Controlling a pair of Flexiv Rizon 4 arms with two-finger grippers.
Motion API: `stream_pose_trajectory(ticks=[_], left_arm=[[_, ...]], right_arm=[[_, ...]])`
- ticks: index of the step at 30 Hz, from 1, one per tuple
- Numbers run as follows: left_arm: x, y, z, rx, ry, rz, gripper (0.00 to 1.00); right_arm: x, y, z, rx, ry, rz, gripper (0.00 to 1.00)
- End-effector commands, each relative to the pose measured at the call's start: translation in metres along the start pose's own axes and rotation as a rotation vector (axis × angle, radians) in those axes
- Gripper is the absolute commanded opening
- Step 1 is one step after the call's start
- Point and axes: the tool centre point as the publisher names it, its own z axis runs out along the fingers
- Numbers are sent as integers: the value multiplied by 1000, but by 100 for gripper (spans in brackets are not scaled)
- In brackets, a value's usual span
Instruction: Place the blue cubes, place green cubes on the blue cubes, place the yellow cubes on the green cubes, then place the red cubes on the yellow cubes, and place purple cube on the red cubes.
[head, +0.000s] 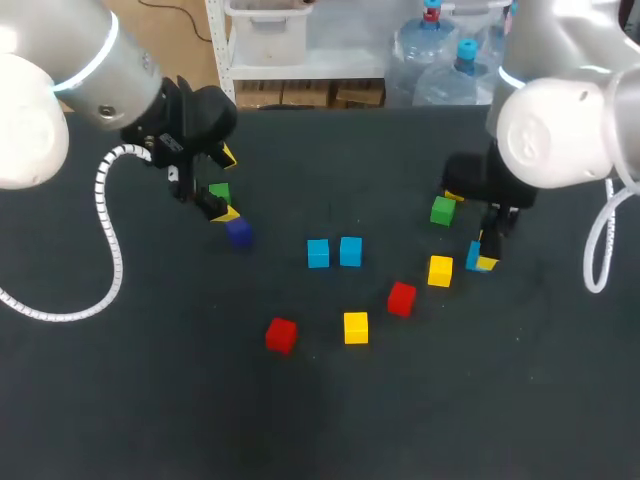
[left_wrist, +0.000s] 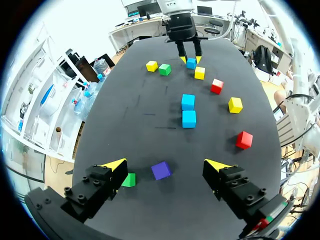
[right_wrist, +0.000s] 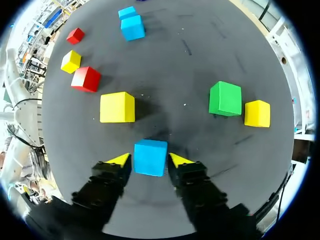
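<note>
here: right end effector (right_wrist: 150, 159) open around blue cube (right_wrist: 150, 156); left end effector (left_wrist: 165, 164) wide over purple cube (left_wrist: 160, 170).

I had my left gripper (left_wrist: 166, 163) hanging well above the table, fingers spread wide. My right gripper (right_wrist: 150, 161) pointed down, fingers open on both sides of a blue cube (right_wrist: 150, 154).

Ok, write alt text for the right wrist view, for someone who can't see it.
The right claw stands open around a blue cube on the black table, one yellow-tipped finger just off each side. Ahead lie a yellow cube, a red cube and a green cube, with two more blue cubes farther off.
</note>
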Motion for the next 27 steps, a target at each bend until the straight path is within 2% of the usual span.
stream_pose_trajectory(ticks=[1,6,12,26,27], left_arm=[[1,1,0,1,-3,2,100],[1,1,0,1,-3,2,100],[1,1,0,1,-3,2,100],[1,1,0,1,-3,2,100],[1,1,0,1,-3,2,100]], right_arm=[[1,-2,-3,8,-3,2,100],[-5,-5,-8,31,21,-18,100],[-10,-3,-6,19,31,-38,100],[-10,-3,1,11,36,-34,100],[-10,-3,1,12,35,-34,86]])
